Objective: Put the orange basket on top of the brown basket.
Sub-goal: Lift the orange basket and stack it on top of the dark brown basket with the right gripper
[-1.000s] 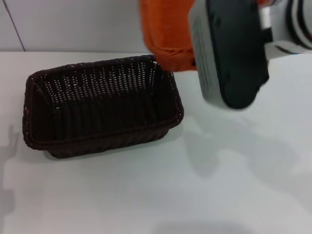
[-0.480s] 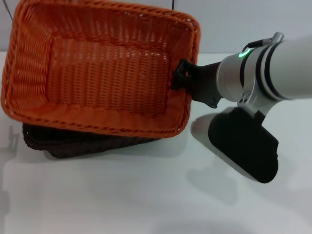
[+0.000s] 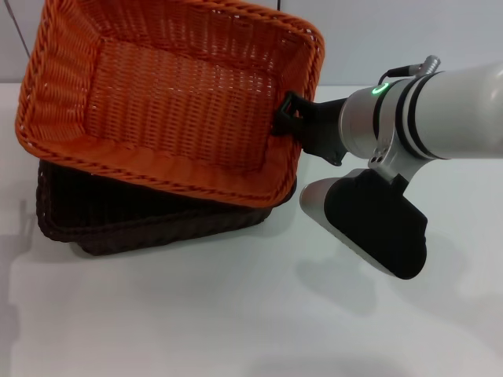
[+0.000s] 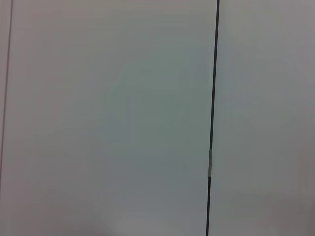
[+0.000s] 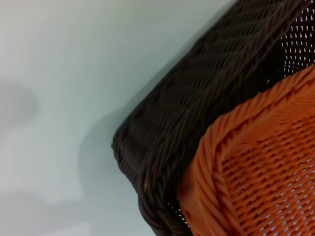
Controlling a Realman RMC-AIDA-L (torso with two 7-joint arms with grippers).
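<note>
The orange basket [image 3: 173, 102] hangs tilted over the brown basket [image 3: 134, 216], which stands on the white table in the head view. My right gripper [image 3: 289, 118] is shut on the orange basket's right rim and holds it above the brown one. The brown basket's near rim shows under the orange one. In the right wrist view the orange basket [image 5: 266, 167] sits close over a corner of the brown basket [image 5: 197, 118]. My left gripper does not show in any view.
The white table [image 3: 236, 314] reaches forward and to the right of the baskets. A white wall stands behind. The left wrist view shows only a pale panel with a dark seam [image 4: 212, 118].
The right arm swung the orange basket left from the upper middle to over the brown basket, then lowered it.
</note>
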